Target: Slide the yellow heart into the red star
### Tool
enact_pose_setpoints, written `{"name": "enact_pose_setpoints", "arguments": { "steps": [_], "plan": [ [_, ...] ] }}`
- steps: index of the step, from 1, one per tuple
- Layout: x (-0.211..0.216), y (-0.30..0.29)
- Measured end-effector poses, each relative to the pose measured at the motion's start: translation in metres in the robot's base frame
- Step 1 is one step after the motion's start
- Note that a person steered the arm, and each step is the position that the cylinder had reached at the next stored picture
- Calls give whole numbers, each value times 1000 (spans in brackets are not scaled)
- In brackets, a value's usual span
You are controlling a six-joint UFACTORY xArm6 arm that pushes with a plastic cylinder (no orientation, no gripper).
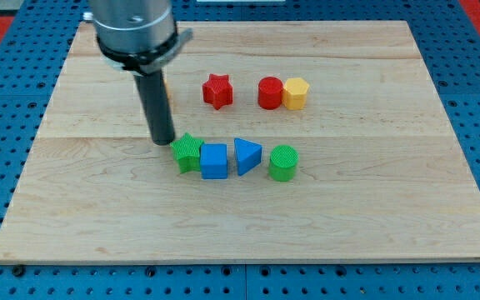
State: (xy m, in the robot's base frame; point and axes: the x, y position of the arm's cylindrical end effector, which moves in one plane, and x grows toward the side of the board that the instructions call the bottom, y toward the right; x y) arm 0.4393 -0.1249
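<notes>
Yellow heart (168, 93): you see only a yellow-orange sliver, far left on the tabletop (373, 217), otherwise hidden behind the rod.
Red star (217, 91): right of that sliver, apart from it.
My tip (163, 142): just left of the green star (187, 152). No hand fitted; nothing is gripped.
Near row, continuing right: blue cube (213, 161), blue triangle (247, 156), green cylinder (283, 162).
Far right: red cylinder (270, 92) touching yellow hexagon (296, 93).
</notes>
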Motion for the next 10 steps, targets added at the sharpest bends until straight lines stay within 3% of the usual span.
{"name": "enact_pose_setpoints", "arguments": {
  "steps": [2,4,10],
  "plan": [
    [-47,-54],
    [-81,-54],
    [-81,12]
  ]
}}
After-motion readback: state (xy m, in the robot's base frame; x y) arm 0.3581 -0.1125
